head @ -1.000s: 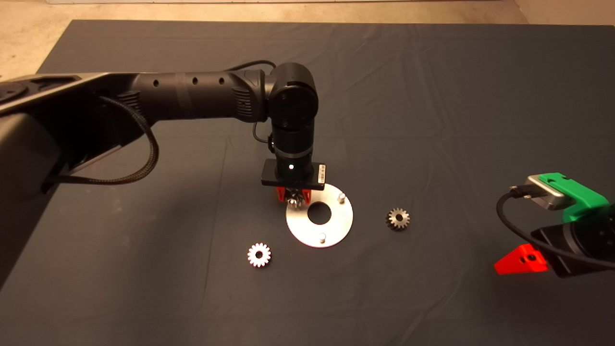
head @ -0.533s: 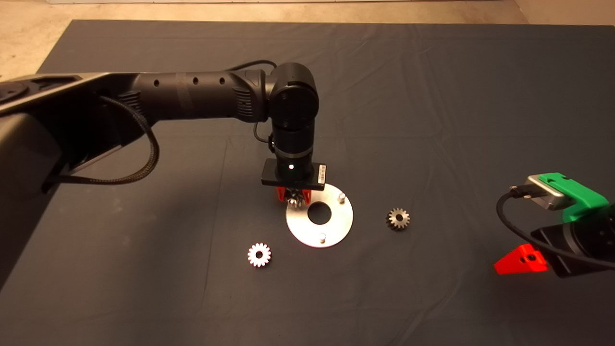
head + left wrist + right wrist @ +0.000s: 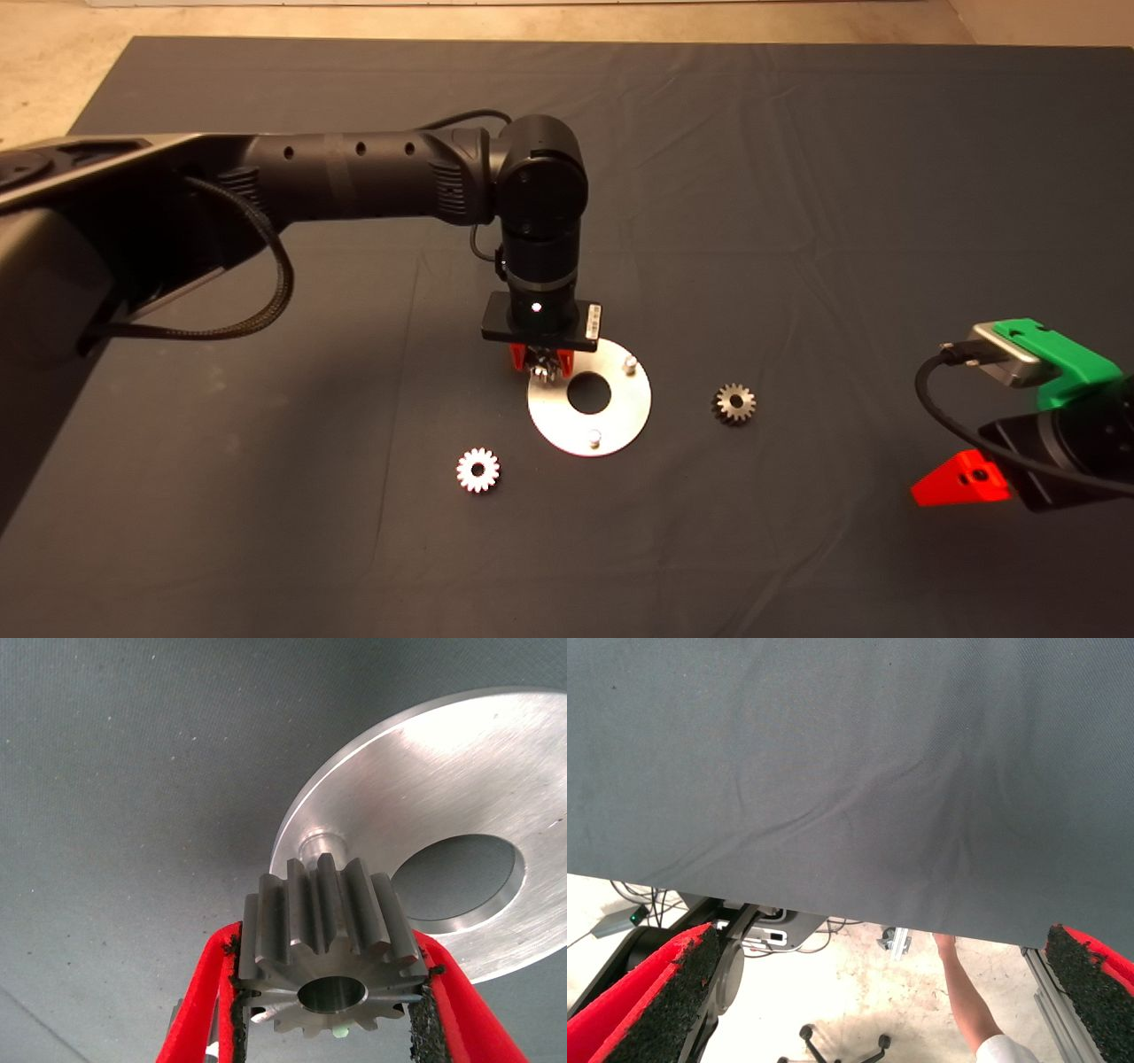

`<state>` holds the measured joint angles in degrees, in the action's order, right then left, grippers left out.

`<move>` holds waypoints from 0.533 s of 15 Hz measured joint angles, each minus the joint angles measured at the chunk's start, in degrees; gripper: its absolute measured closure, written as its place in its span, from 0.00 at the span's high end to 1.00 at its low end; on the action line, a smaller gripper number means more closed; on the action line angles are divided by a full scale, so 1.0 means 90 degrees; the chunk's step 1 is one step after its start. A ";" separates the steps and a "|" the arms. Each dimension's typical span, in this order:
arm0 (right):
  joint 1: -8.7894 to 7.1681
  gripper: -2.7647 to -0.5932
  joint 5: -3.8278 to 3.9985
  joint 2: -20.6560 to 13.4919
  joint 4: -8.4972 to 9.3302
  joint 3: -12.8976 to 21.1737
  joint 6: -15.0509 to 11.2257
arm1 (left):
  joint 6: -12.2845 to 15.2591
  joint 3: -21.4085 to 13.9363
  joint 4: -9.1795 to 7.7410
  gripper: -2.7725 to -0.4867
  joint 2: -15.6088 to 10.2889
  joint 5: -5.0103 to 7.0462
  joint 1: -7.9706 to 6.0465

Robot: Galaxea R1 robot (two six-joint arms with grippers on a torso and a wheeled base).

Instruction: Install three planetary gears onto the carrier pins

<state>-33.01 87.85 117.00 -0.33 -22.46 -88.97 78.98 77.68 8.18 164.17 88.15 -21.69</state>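
Left pincer [image 3: 330, 1010] (unmoved) grips gear [image 3: 326, 943] over pin [image 3: 316, 847].

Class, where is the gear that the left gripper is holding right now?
The left gripper clamps the gear just above the round plate's far-left rim, over a carrier pin; the other two gears lie on the mat.

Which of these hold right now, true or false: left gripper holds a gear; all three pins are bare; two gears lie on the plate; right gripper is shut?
1. The left gripper holds a gear. True.
2. All three pins are bare. True: the held gear sits above a pin, not on it.
3. Two gears lie on the plate. False: both loose gears lie on the mat.
4. The right gripper is shut. False: open, parked at the mat's edge.
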 joint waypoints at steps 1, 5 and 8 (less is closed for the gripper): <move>0.0000 0.99 0.0000 0.0000 0.0000 0.0000 0.0000 | -0.0002 0.0018 0.0018 0.16 0.0012 -0.0027 -0.0004; -0.0002 0.99 0.0000 0.0000 0.0000 0.0000 0.0000 | -0.0004 0.0037 0.0015 0.16 0.0015 -0.0074 -0.0003; 0.0000 0.99 0.0000 0.0000 0.0000 0.0000 0.0000 | -0.0004 0.0037 0.0015 0.16 0.0015 -0.0074 -0.0007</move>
<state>-33.01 87.85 117.01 -0.33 -22.46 -88.97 78.95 78.01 8.31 164.30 87.48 -21.75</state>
